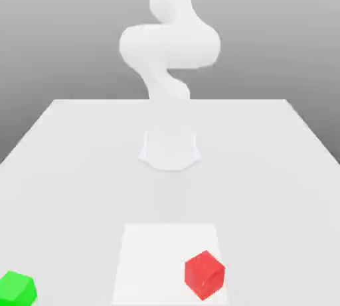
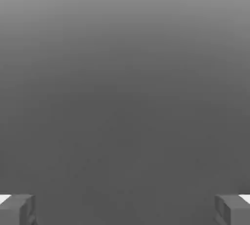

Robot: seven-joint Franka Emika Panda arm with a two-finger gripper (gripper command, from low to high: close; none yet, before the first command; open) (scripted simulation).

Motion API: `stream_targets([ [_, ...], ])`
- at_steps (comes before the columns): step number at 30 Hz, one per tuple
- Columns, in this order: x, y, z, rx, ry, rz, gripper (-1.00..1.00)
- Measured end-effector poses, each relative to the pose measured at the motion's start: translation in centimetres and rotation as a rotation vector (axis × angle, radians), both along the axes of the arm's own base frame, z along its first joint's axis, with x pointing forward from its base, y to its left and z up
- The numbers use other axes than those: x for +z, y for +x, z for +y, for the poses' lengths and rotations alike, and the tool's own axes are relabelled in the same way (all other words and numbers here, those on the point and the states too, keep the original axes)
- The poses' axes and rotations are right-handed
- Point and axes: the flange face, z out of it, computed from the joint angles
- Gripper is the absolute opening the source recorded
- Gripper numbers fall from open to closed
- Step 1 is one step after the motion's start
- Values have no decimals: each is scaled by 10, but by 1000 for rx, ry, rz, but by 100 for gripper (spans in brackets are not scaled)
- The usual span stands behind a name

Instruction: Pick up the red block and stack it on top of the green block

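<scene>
The red block (image 1: 204,275) is a small bright red cube sitting on the white table near the front, a little toward the exterior view's right, on a lighter square patch (image 1: 146,251). The green block (image 1: 16,288) is a cube of similar size at the front corner on the exterior view's left, well apart from the red one. The white arm (image 1: 169,46) is folded up above its base (image 1: 170,149), far behind both blocks. In the hand view my gripper (image 2: 125,209) is open; one grey fingertip (image 2: 17,209) shows at each side with nothing between them, against a plain grey background.
The white table (image 1: 265,165) stretches from the arm's base to the front edge, with its side edges running back at the exterior view's left and right. A grey backdrop lies behind it.
</scene>
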Motion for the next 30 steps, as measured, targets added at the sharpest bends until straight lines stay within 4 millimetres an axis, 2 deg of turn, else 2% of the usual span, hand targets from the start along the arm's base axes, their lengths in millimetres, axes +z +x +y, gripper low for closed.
stream_targets([
  [3,-53,37,6,73,-21,92,0],
  [6,-108,66,14,143,-44,178,0],
  [10,-185,92,27,235,-78,291,0],
  [13,-243,103,37,304,-107,376,0],
  [18,-342,105,52,419,-162,515,0],
  [23,-435,87,58,529,-225,653,0],
  [29,-518,80,59,560,-244,693,0],
  [30,-525,79,58,560,-244,693,-100],
])
